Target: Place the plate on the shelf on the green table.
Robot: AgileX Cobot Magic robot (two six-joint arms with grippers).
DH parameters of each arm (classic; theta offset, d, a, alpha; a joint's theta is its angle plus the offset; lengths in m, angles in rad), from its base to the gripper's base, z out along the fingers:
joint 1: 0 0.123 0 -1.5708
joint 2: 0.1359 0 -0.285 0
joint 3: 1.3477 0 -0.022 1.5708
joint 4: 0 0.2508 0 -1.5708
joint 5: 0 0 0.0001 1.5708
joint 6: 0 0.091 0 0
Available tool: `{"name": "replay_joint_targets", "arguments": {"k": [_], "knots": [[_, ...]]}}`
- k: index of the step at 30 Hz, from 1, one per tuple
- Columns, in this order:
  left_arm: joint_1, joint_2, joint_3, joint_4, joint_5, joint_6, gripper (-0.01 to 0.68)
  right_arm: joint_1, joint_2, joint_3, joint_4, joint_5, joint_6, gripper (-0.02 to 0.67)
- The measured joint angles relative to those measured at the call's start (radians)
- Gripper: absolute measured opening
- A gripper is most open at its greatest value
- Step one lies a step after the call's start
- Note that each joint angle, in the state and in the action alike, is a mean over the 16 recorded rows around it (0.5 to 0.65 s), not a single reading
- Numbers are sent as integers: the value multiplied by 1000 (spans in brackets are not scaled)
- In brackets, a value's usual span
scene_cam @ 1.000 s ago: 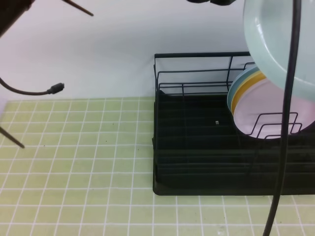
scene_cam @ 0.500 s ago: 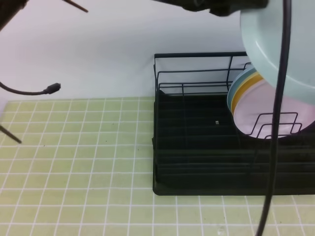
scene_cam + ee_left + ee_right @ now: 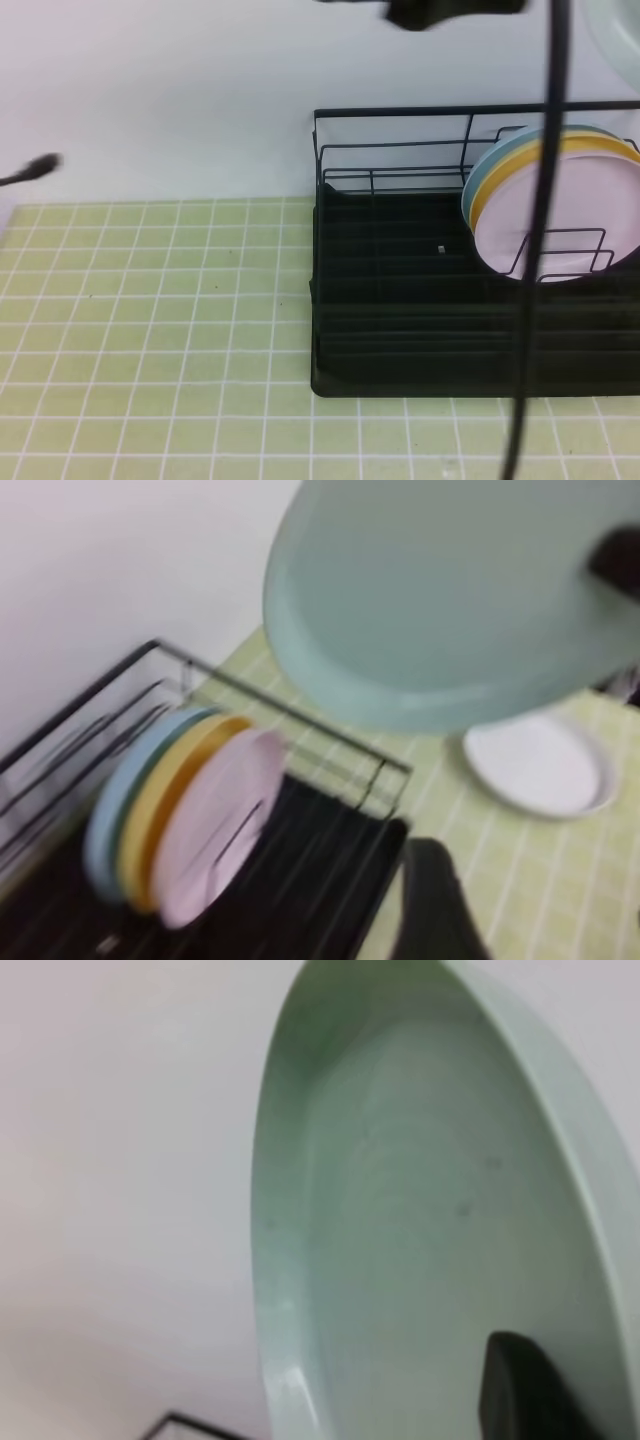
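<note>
Although no brand, label or writing can be read anywhere, the mint-aqua plate point(image 3: 450, 600) is seen blurred, raised in the air above the black wire dish rack point(image 3: 400, 300), and is cut off at the 1 o'clock corner of the high view. The right claw is closed on its rim, only one dark finger point(image 3: 525, 1390) being shown. Whether the left claw is parted cannot be told; blue, yellow and pink plates point(image 3: 560, 215) are stood in the rack on the green tiled table point(image 3: 150, 330).

plate point(image 3: 400, 1210): fills view, tilted on edge | dark end effector finger point(image 3: 525, 1390): on inner face
</note>
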Motion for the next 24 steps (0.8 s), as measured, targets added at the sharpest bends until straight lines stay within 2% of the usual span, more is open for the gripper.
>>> {"name": "replay_joint_targets", "arguments": {"k": [7, 12, 18, 24], "knots": [[0, -128, 20, 255, 118, -91, 153, 8, 109, -93, -236, 69, 46, -4], [0, -261, 109, 428, 176, -162, 42, 13, 173, -140, -464, 135, 110, -4], [0, -492, 336, 547, 127, -241, 3, 13, 231, -186, -718, 215, 162, -4], [0, -788, 675, 577, -86, -290, -1, 13, 293, -234, -922, 274, 168, -4]]}}
